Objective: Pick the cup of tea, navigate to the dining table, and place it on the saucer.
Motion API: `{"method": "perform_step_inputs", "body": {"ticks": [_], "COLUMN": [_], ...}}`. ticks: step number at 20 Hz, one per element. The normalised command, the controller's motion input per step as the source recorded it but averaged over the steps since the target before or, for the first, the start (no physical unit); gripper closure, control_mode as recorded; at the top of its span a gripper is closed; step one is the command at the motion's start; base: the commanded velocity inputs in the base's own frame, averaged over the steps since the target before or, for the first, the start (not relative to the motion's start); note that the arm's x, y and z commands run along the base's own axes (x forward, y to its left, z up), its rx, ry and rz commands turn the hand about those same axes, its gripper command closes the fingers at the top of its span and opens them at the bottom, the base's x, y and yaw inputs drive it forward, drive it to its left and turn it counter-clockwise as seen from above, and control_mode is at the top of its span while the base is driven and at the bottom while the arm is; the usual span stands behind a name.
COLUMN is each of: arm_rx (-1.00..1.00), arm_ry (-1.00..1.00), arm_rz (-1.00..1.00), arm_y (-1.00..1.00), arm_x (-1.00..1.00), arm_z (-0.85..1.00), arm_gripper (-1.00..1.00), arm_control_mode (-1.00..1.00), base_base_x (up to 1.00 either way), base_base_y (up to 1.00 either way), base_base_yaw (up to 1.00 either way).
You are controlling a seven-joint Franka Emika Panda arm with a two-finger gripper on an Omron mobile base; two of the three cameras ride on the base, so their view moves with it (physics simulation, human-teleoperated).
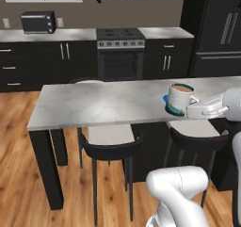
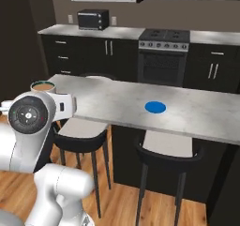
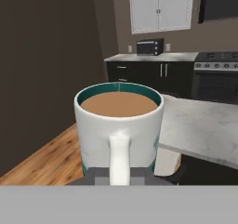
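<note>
Cup of tea (image 3: 119, 125): white mug, teal at the rim lining and base, brown liquid near the brim, upright, handle turned toward the hand camera. Pincer (image 3: 120, 175): closed down on the handle, a dark fingertip on either side of it at the bottom of the hand view (the contact itself sits at the frame's lower edge). Position: in the left base view the cup (image 1: 180, 99) is carried level with the near edge of the dining table (image 1: 94, 103), at its right-hand part, with the white gripper (image 1: 194, 109) reaching in from the right; a sliver of blue, the saucer (image 1: 165, 98), peeks out just behind the cup's left side. Right base view: the saucer (image 2: 155, 107) lies flat and whole on the marble top, well apart from the cup (image 2: 43, 86), whose rim shows over the arm's round joint, off the table's left end. Hand view: wood floor below the cup and the table's corner to its right, so the mug is not over the tabletop.
</note>
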Motion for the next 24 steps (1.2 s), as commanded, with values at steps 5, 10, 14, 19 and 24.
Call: {"method": "perform_step_inputs", "body": {"ticks": [5, 10, 14, 19, 24], "arm_rx": [0.00, 0.00, 0.00, 0.00, 0.00], "arm_ry": [0.00, 0.00, 0.00, 0.00, 0.00], "arm_rz": [0.00, 0.00, 0.00, 0.00, 0.00], "arm_y": [0.00, 0.00, 0.00, 0.00, 0.00], "arm_x": [0.00, 0.00, 0.00, 0.00, 0.00], "arm_z": [0.00, 0.00, 0.00, 0.00, 0.00], "arm_gripper": [1.00, 1.00, 1.00, 1.00, 1.00], "arm_control_mode": [1.00, 1.00, 1.00, 1.00, 1.00], "base_base_x": [0.46, 0.55, 0.65, 0.61, 0.40], "base_base_y": [-0.09, 0.00, 0.00, 0.00, 0.00], "base_base_yaw": [-0.06, -0.05, -0.03, -0.03, -0.02]}}
